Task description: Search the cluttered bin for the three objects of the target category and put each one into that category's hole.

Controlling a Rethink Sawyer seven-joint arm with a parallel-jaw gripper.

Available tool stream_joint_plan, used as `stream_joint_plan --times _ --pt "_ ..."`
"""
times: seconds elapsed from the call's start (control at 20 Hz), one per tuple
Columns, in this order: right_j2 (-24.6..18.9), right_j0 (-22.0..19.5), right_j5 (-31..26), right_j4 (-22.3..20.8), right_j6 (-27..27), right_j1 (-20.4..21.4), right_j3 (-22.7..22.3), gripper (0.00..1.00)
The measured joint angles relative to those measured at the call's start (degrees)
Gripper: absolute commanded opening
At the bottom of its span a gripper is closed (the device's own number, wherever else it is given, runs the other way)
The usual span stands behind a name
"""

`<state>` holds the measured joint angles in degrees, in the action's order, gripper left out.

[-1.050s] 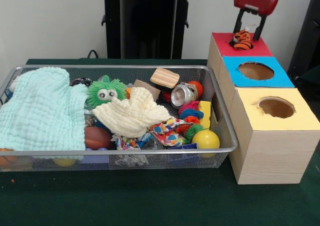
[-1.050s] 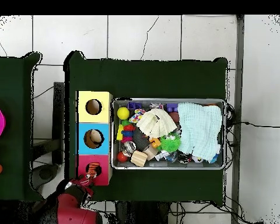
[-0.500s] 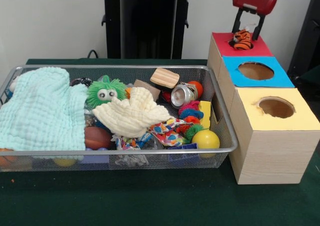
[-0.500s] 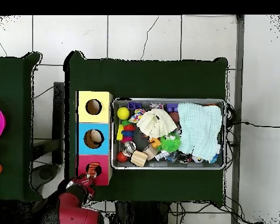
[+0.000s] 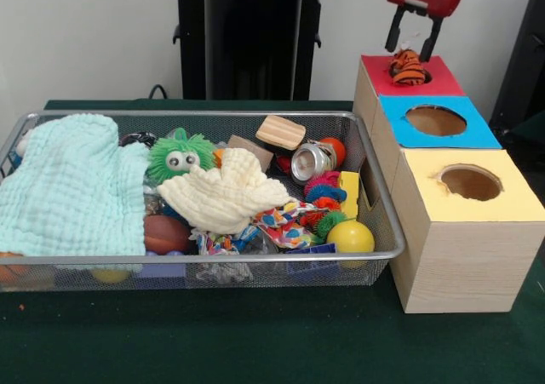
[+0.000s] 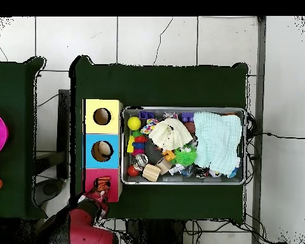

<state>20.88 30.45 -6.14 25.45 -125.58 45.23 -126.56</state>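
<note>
Gripper (image 5: 413, 37): fingers apart, empty, hanging over the red box (image 5: 375, 71). Tiger toy (image 5: 407, 66): directly below it, sitting in that box's hole. Bin (image 5: 379, 198): well off to one side, full.

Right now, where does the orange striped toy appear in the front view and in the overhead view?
Front view: the striped toy sits in the hole of the red box, upper right, just below the open claw.
Overhead view: the striped toy is at lower left, in the red box.
Shared landmark: the blue box, next to the red one in both views.
</note>
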Motion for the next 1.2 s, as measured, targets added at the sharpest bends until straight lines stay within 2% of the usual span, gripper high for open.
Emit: stream_joint_plan --times 0.4,0.75,1.2 --pt "2.1 -0.6 -1.7 -2.3 0.0 0.6 0.6 1.0" --pt "3.2 0.0 -2.3 -2.5 0.0 0.4 1.3 1.0" --pt "3.2 0.4 -2.3 -2.5 0.0 -2.0 2.5 1.0"
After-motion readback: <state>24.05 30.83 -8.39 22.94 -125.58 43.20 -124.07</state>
